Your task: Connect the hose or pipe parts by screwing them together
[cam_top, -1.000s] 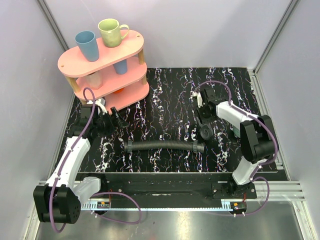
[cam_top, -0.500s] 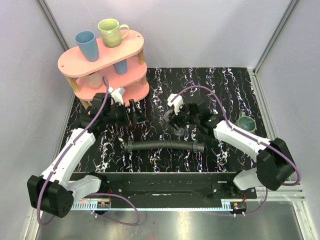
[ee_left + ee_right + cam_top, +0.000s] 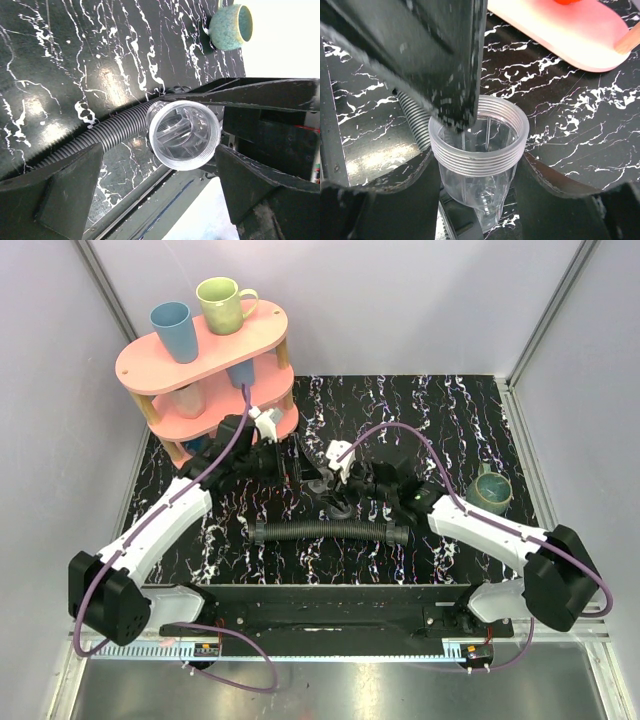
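Note:
The black ribbed hose (image 3: 320, 531) lies flat across the mat, with a smooth collar at each end (image 3: 397, 535). Above its middle my right gripper (image 3: 477, 195) is shut on the body of the translucent fitting (image 3: 479, 150), whose threaded mouth points away from the wrist. My left gripper (image 3: 160, 180) is open, and the fitting's threaded rim (image 3: 184, 134) sits between its two fingers (image 3: 60, 195); a gap shows on the left side. One left finger (image 3: 435, 55) crosses in front of the rim in the right wrist view. The hose (image 3: 100, 140) runs underneath.
A pink three-tier shelf (image 3: 215, 380) stands at the back left with a blue cup (image 3: 172, 330) and a green mug (image 3: 222, 303) on top. A teal cup (image 3: 491, 488) sits on the mat at the right. Grey walls enclose three sides.
Both arms swung in to the middle of the mat. The right one brought the fitting leftwards; the left one opened wide and came around the fitting's threaded end.

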Action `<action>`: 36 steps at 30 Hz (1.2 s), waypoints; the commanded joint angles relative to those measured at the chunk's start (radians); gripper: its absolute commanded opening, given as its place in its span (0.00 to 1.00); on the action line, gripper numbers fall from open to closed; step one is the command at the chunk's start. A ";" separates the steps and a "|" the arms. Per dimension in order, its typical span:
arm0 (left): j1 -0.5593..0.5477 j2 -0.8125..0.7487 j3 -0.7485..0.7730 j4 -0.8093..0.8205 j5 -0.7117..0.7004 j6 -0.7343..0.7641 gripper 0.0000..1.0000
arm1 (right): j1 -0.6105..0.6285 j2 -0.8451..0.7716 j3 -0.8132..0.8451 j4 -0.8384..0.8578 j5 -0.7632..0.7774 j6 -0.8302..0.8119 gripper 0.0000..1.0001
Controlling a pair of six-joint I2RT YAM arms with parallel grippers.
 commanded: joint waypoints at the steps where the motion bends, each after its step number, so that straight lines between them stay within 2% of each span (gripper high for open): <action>1: -0.034 0.018 0.039 0.110 0.023 -0.030 0.99 | 0.007 -0.048 0.003 0.084 -0.027 0.000 0.43; 8: -0.067 0.044 0.035 0.156 0.040 -0.034 0.99 | 0.012 -0.030 0.016 0.074 -0.036 -0.002 0.41; 16: -0.074 0.096 0.039 0.110 0.006 0.013 0.97 | 0.020 -0.016 0.041 0.064 -0.021 0.009 0.44; 19: -0.079 0.108 0.044 0.098 0.002 0.019 0.88 | 0.020 -0.008 0.049 0.054 -0.001 0.012 0.44; 20: -0.079 0.113 0.044 0.095 0.003 0.021 0.80 | 0.018 -0.008 0.047 0.051 0.004 0.014 0.44; 23: -0.079 0.122 0.035 0.088 0.020 0.018 0.70 | 0.020 -0.008 0.041 0.043 0.022 0.011 0.45; 24: -0.079 0.124 0.031 0.088 0.022 0.016 0.61 | 0.018 -0.010 0.039 0.041 0.025 0.009 0.45; 26: -0.079 0.124 0.025 0.085 0.025 0.015 0.50 | 0.018 -0.013 0.026 0.051 0.035 0.012 0.48; 27: -0.079 0.124 0.025 0.078 0.023 0.015 0.40 | 0.020 -0.011 0.021 0.054 0.038 0.014 0.49; 31: -0.079 0.130 0.031 0.052 0.023 0.016 0.19 | 0.018 -0.011 -0.002 0.054 0.050 0.018 0.52; 33: -0.079 0.131 0.036 0.039 0.014 0.016 0.13 | 0.020 -0.013 -0.010 0.055 0.052 0.020 0.52; 35: -0.077 0.133 0.042 0.030 0.003 0.016 0.01 | 0.018 -0.011 -0.025 0.061 0.050 0.028 0.53; 36: -0.077 0.133 0.044 0.023 -0.004 0.015 0.00 | 0.020 -0.010 -0.030 0.064 0.049 0.031 0.53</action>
